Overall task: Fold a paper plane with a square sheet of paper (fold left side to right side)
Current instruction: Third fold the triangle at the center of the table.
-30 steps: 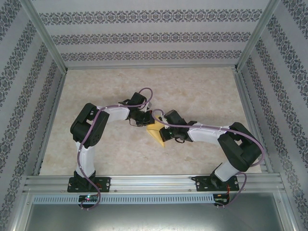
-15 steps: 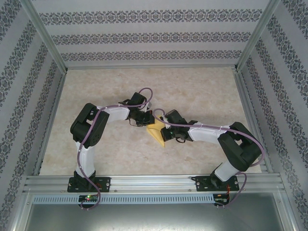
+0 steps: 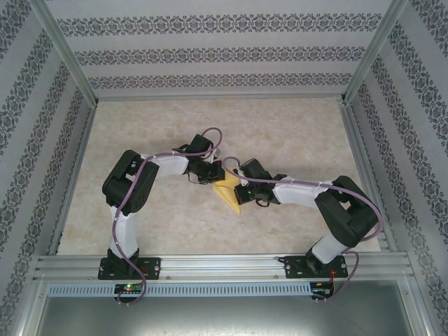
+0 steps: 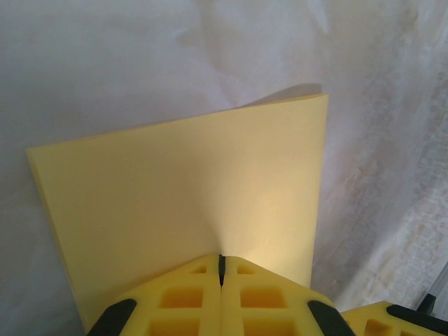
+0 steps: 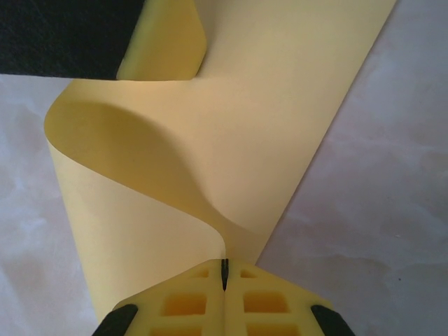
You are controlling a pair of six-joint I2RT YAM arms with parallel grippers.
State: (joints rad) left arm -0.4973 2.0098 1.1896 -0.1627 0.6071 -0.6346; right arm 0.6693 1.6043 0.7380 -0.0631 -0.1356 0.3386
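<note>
My right gripper (image 5: pixel 224 269) has nudged right, arching the square sheet of paper (image 5: pixel 210 140) at the middle of the table (image 3: pixel 294 126); it and my left gripper (image 4: pixel 221 262) both pinch its edges, so the fold is forming.

The square sheet of paper (image 5: pixel 280 105), curled over the marbled table (image 5: pixel 381 182), is pinched at one edge by the right gripper (image 5: pixel 224 276); the left gripper's yellow finger (image 5: pixel 164 42) is seen at its far end.
</note>
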